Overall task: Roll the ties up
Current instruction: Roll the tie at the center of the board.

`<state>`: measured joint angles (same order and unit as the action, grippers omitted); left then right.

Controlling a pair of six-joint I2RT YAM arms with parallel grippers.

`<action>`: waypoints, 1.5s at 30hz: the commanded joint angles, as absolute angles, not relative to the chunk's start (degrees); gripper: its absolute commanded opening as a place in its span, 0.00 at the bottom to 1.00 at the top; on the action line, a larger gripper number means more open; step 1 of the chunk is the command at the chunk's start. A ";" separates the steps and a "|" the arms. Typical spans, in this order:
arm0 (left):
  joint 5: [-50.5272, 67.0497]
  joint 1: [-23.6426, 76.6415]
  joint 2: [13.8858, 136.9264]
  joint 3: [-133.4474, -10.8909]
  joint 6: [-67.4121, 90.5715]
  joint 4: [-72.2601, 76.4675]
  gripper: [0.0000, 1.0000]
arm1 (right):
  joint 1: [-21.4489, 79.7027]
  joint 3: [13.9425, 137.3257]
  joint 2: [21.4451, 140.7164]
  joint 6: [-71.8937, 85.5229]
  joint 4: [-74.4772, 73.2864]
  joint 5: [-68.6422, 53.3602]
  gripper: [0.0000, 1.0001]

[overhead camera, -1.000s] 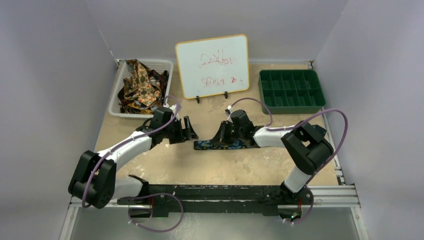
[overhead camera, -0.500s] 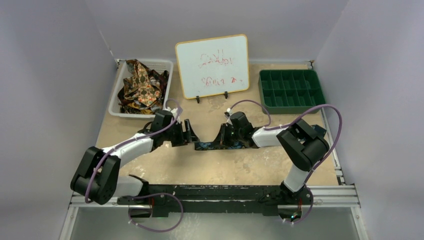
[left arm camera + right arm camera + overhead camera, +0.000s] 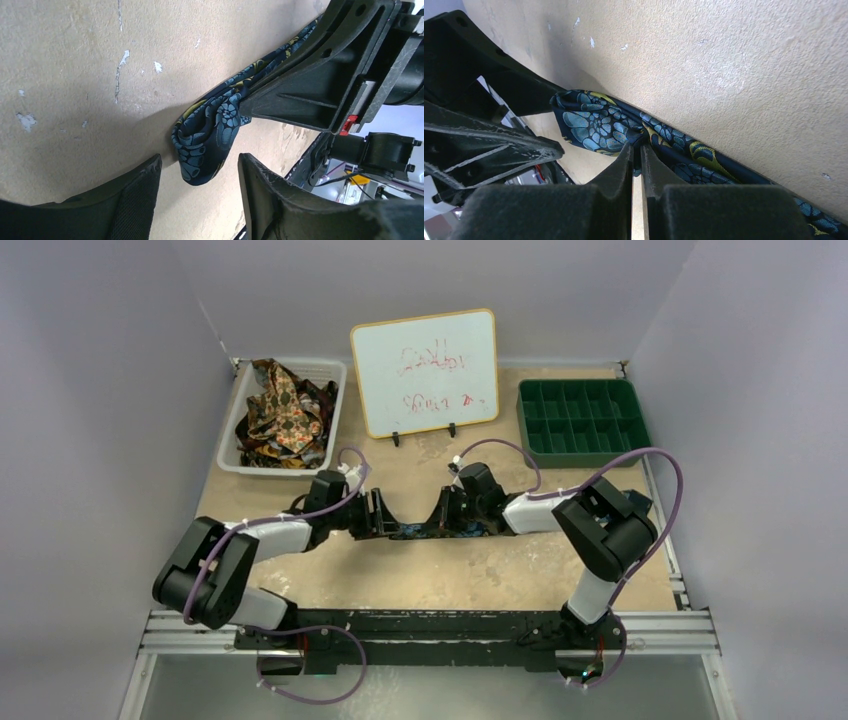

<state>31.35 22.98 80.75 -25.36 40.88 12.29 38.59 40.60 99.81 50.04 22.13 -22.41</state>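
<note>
So the navy tie is lying on the desk, midway between the two arms. Right jaws are pinching it tight just behind its folded-over end. Left jaws are sitting apart, straddling that folded end without gripping it. The other ties are sitting piled in the white basket back left.

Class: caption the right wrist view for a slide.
Right pincer shut on the navy floral tie; open left pincer straddles its end.

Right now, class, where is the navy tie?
Seen from above, the navy tie lies in the middle, before the whiteboard, pinched by the right gripper, its end at the left gripper.
</note>
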 commanded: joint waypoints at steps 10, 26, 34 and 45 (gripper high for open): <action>32.46 22.68 86.04 -22.81 44.56 26.27 0.18 | 38.07 40.81 102.00 47.58 17.31 -19.46 0.07; 27.82 22.68 84.84 -23.23 46.17 20.54 0.00 | 37.27 43.80 95.94 43.99 13.98 -19.06 0.24; 27.76 22.68 82.64 -25.71 46.24 15.80 0.27 | 37.40 48.22 90.94 41.14 9.81 -17.53 0.49; 19.22 22.68 70.62 -28.97 44.07 -0.75 0.57 | 43.28 52.69 96.22 43.77 13.36 -20.78 0.23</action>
<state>24.67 22.94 74.54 -26.59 45.76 6.96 40.18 48.51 93.60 43.27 12.75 -19.44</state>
